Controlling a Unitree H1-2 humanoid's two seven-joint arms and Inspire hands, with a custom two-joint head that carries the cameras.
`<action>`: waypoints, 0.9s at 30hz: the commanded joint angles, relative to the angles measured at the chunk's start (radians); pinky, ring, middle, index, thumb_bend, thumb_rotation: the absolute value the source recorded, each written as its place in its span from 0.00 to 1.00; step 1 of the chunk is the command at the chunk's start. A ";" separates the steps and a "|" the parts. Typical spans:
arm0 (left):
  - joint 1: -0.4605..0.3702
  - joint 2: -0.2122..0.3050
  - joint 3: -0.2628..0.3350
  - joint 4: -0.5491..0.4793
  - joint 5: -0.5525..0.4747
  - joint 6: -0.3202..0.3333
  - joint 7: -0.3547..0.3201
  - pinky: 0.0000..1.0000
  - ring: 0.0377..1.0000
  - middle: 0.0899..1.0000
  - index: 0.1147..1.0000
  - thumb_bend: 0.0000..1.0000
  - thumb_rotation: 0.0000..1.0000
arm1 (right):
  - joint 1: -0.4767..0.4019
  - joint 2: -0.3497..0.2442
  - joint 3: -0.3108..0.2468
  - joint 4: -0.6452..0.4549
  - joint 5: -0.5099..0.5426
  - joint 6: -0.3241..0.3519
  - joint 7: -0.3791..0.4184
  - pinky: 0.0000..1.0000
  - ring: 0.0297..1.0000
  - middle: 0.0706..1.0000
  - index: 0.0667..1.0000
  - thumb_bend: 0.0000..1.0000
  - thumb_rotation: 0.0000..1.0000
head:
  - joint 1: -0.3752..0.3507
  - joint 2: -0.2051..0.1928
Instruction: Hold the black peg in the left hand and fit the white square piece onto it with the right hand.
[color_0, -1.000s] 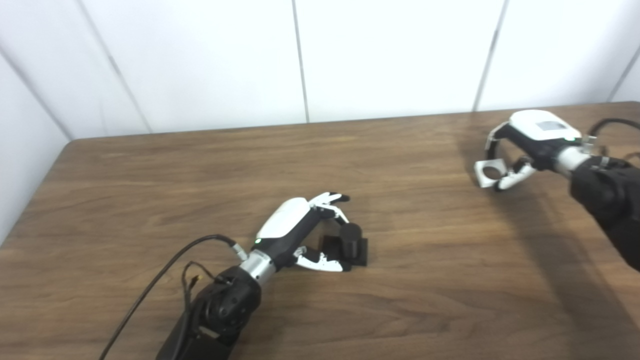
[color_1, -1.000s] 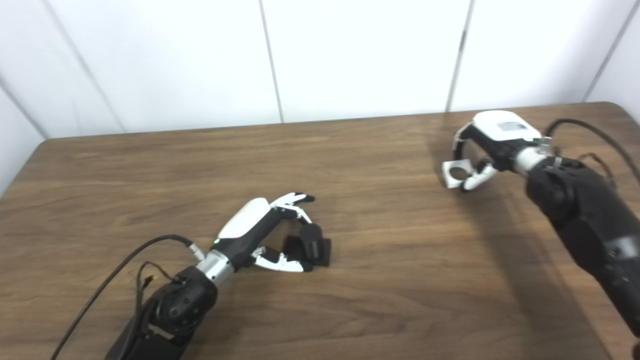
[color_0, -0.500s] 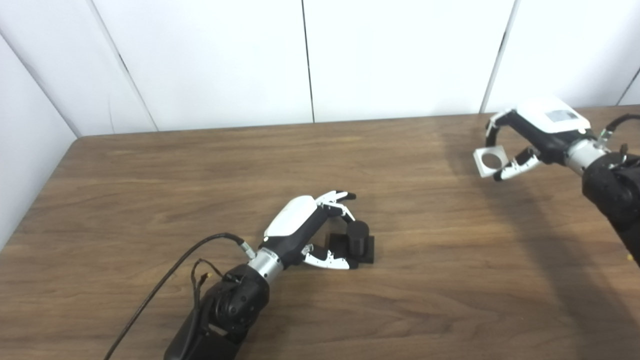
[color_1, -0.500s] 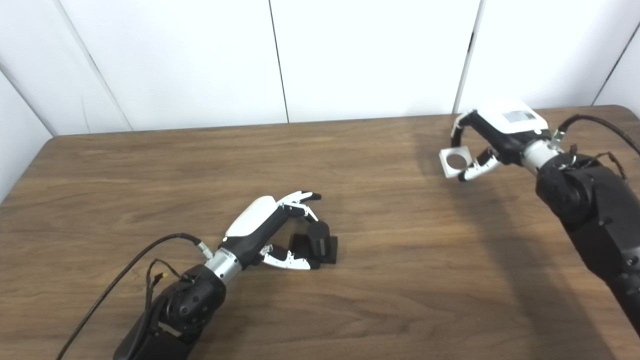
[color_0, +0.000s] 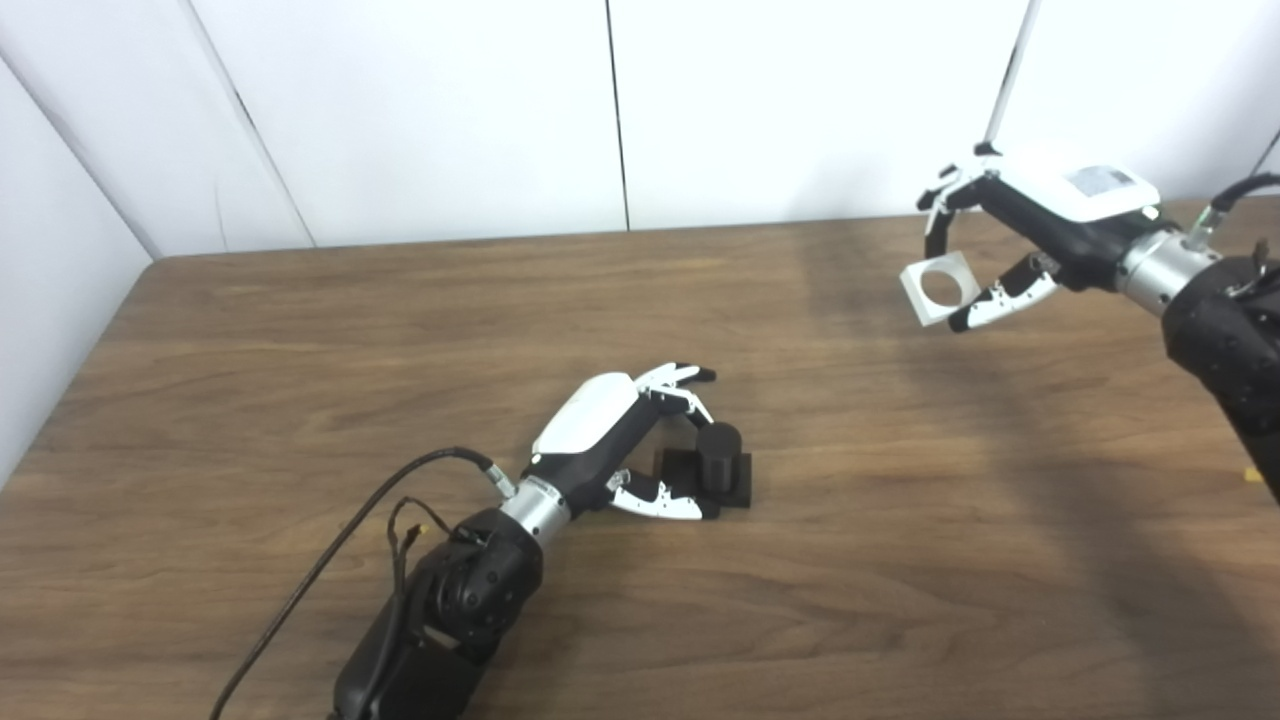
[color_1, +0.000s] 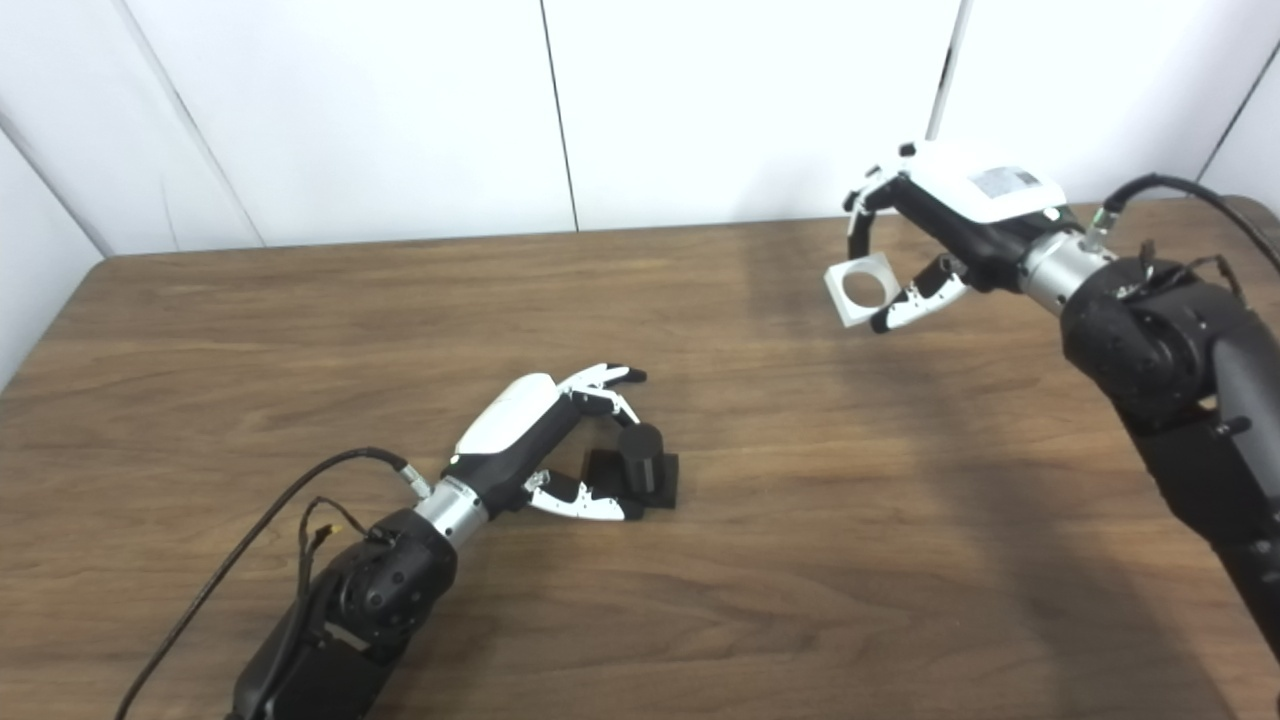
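Note:
The black peg (color_0: 719, 449) stands upright on its square black base on the wooden table (color_0: 300, 330), near the middle. My left hand (color_0: 600, 430) rests on the table around it, thumb along the front of the base and fingers curved behind the peg's top. Well above the table at the far right, my right hand (color_0: 1050, 215) is shut on the white square piece (color_0: 940, 288), pinching it by one edge. The piece is tilted, and its round hole faces me. It hangs far to the right of the peg and higher.
A black cable (color_0: 330, 560) trails from my left forearm toward the table's front edge. White wall panels (color_0: 450, 110) close off the back of the table. The table's left edge (color_0: 70, 390) runs diagonally. A tiny yellow speck (color_0: 1250, 477) lies at the right.
My right hand has risen off the table and drifted left with the white piece. The left hand has stayed at the peg. The camera view has shifted slightly.

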 joint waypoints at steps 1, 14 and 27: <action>-0.009 0.010 -0.011 0.032 0.039 0.026 -0.014 0.88 0.95 0.90 0.43 0.52 0.08 | -0.066 -0.003 -0.030 -0.055 0.032 0.014 0.013 0.95 0.87 0.76 0.45 0.52 0.13 | -0.005 0.000; -0.012 0.009 -0.009 0.028 0.035 0.034 -0.018 0.88 0.95 0.90 0.43 0.52 0.08 | -0.115 0.043 -0.030 -0.173 0.121 0.055 0.127 0.92 0.88 0.76 0.44 0.52 0.14 | -0.010 0.001; -0.012 0.009 -0.010 0.023 0.036 0.036 -0.022 0.87 0.95 0.90 0.43 0.52 0.08 | -0.207 0.080 0.031 -0.244 0.185 0.216 0.327 0.85 0.89 0.78 0.44 0.52 0.14 | -0.013 0.005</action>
